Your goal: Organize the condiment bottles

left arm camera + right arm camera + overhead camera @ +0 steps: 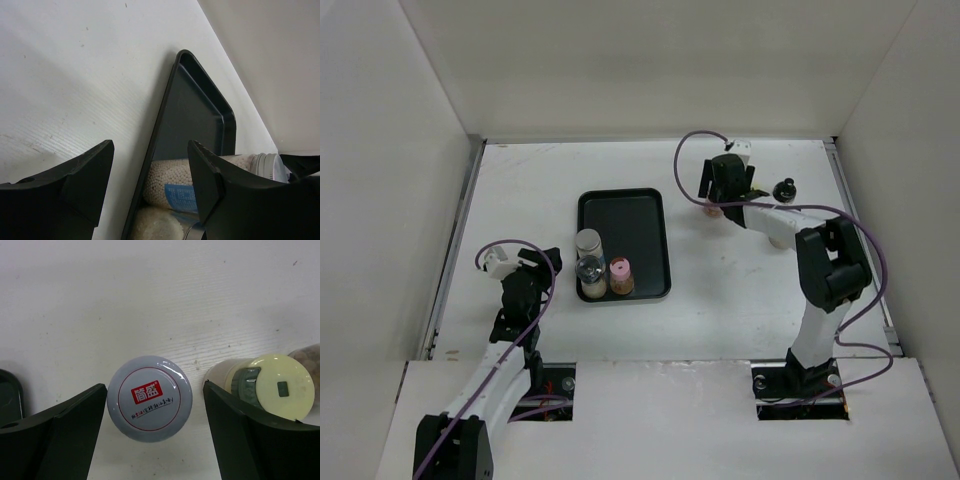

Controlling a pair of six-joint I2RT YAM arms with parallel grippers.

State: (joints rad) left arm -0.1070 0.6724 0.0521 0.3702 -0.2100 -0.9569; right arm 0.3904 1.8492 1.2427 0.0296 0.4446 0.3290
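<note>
A flat black tray (630, 215) lies mid-table, and three condiment bottles stand in its near left corner: a white-capped one (588, 241), a dark-topped one (590, 270) and a pink-capped one (620, 270). My right gripper (718, 205) hangs open at the far right over a lavender-capped bottle (149, 398). That cap sits between the fingers, nearer the left one, with a gap on the right. A pale-yellow-capped bottle (280, 386) stands just beyond the right finger. A black-capped bottle (784, 189) stands further right. My left gripper (150, 150) is open and empty beside the tray's left edge, close to a bottle of white grains (170, 180).
White walls enclose the table on three sides. Part of another bottle with brown contents (307, 355) shows at the right wrist view's right edge. The tray's corner (10, 395) shows left of the right gripper. The right arm's elbow (830, 265) hangs over the table's right side.
</note>
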